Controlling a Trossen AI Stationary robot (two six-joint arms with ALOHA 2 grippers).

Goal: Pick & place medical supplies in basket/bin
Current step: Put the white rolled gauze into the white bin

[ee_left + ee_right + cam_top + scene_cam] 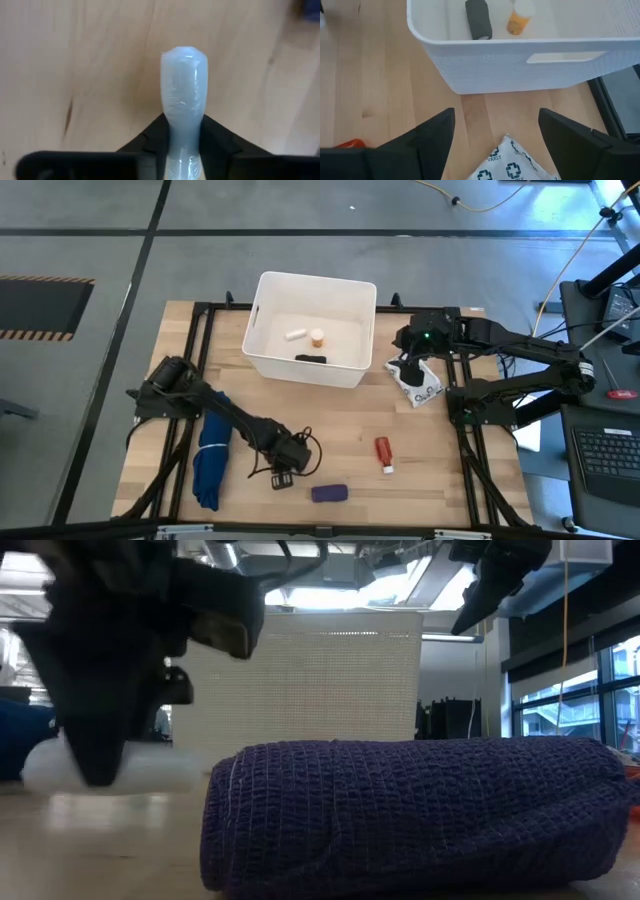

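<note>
White and soft-looking, a small wrapped gauze roll (pixel 182 105) is pinched between the left gripper (pixel 287 460) low over the wooden table (pixel 350 430), well short of the white rectangular plastic tub (pixel 262 360). The pick looks made; next comes a lift and carry over the rim. The right gripper (pixel 496 145) hangs spread above a printed white packet (pixel 512 162) beside the tub.
</note>
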